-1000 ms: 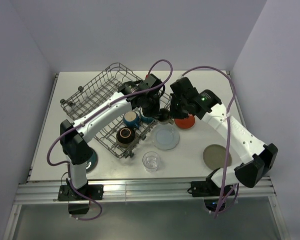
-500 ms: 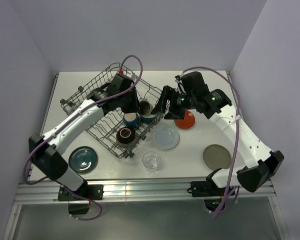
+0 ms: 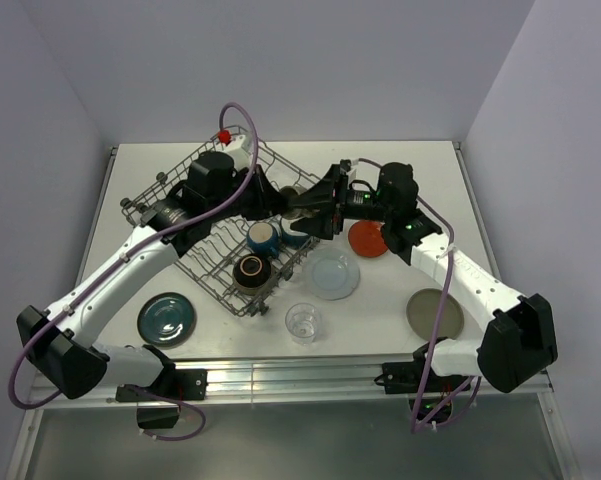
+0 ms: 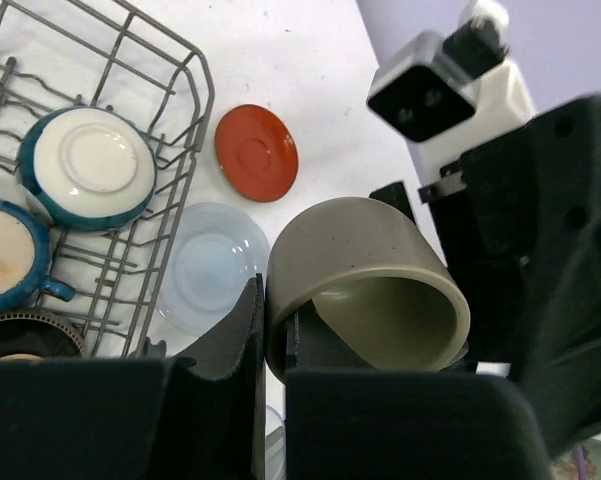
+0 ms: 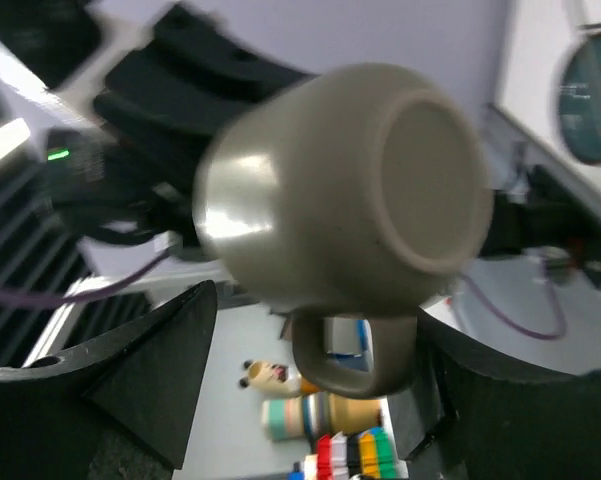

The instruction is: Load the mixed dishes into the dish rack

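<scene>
A grey-beige mug (image 4: 365,290) hangs above the dish rack (image 3: 220,278), open mouth toward the left wrist camera. My left gripper (image 4: 275,320) is shut on its rim, one finger inside the mug and one outside. In the right wrist view the mug (image 5: 340,190) shows its base with the handle pointing down. My right gripper (image 5: 320,390) is open, its fingers apart on either side of the mug. From above, the left gripper (image 3: 275,195) and right gripper (image 3: 308,212) meet over the rack's right side. Two blue cups (image 3: 263,237) and a dark bowl (image 3: 250,270) sit in the rack.
On the table lie a pale blue plate (image 3: 332,273), a red-orange plate (image 3: 368,238), a clear glass (image 3: 303,322), a beige plate (image 3: 435,313) and a teal plate (image 3: 166,318). The rack's wire rim (image 4: 160,60) runs beside the red-orange plate (image 4: 257,152).
The right gripper has opened and let go of the mug. The left gripper keeps it by the rim. Both arms have shifted back, the left elbow swinging out to the left.
</scene>
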`<state>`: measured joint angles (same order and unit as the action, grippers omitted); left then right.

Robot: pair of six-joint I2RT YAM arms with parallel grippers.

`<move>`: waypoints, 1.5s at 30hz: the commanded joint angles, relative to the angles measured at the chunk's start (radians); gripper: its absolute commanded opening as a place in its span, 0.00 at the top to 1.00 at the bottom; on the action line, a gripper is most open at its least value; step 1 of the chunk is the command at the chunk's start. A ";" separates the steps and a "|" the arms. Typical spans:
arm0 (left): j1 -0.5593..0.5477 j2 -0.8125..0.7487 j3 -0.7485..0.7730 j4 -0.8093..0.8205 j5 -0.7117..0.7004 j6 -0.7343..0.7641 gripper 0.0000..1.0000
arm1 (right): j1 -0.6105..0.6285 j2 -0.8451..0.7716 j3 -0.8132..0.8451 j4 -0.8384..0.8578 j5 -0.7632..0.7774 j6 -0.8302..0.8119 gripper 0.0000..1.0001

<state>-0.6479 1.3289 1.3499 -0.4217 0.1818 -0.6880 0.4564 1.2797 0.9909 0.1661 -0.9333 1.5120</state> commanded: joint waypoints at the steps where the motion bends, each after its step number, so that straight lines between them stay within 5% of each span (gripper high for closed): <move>1: 0.004 -0.065 0.003 0.110 0.039 0.021 1.00 | -0.018 -0.022 -0.020 0.429 -0.070 0.289 0.30; 13: 0.089 -0.168 -0.104 0.235 0.166 -0.034 1.00 | -0.044 0.003 -0.127 0.730 -0.022 0.528 0.45; 29: 0.096 -0.200 -0.120 0.270 0.231 -0.024 1.00 | 0.010 0.092 -0.104 0.851 0.051 0.646 0.58; 34: 0.096 -0.232 -0.139 0.255 0.240 -0.001 1.00 | 0.013 0.101 -0.089 0.831 0.071 0.646 0.97; 37: 0.096 -0.244 -0.138 0.203 0.207 0.007 0.99 | 0.013 0.110 -0.048 0.756 0.039 0.593 1.00; 38: 0.096 -0.246 -0.132 0.175 0.187 0.008 0.96 | 0.013 0.113 -0.032 0.718 0.028 0.527 1.00; 40: 0.100 -0.252 -0.112 0.068 0.103 0.008 0.53 | 0.013 0.115 0.014 0.600 0.018 0.458 1.00; 42: 0.108 -0.261 -0.109 0.008 0.041 0.005 0.30 | 0.013 0.125 0.040 0.537 0.002 0.384 1.00; 43: 0.117 -0.282 -0.119 -0.018 -0.023 0.001 0.04 | 0.014 0.129 0.043 0.511 0.002 0.369 1.00; 45: 0.128 -0.307 -0.136 -0.086 -0.086 -0.008 0.01 | 0.016 0.138 0.064 0.465 0.001 0.309 1.00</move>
<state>-0.5304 1.0836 1.2083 -0.3660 0.2153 -0.6895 0.4774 1.4063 0.9798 0.7143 -0.9588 1.9396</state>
